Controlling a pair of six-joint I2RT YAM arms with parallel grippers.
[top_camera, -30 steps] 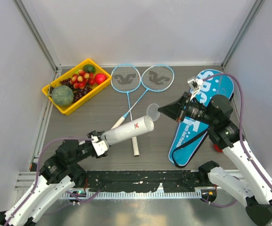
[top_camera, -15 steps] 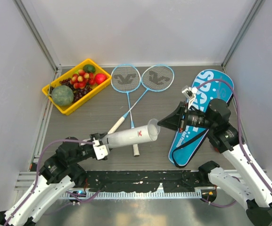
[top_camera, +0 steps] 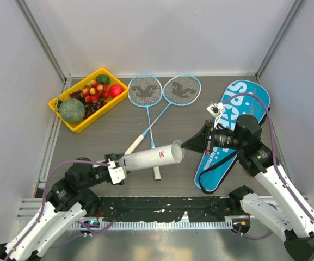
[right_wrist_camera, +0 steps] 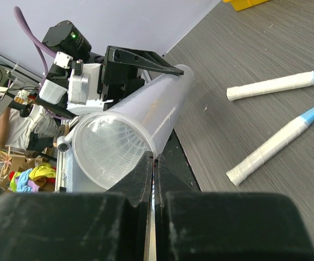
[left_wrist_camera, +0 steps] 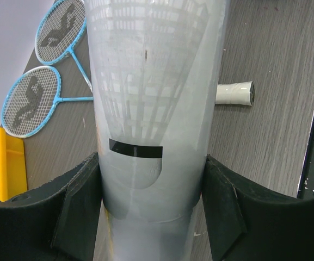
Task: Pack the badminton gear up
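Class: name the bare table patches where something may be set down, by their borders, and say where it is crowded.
Free: the table between the yellow tray and the racket shafts; the near strip between the handle ends and the blue bag. Crowded: the centre, where the left gripper holds the tube above them and the right gripper pinches its cap.

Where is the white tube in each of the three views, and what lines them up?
Top external: tube low centre, slanted, its left end in the left tool.
Left wrist: tube fills the middle, running up the picture.
Right wrist: tube centre left, round end toward the camera.
Shared landmark: the white racket handle by the tube.
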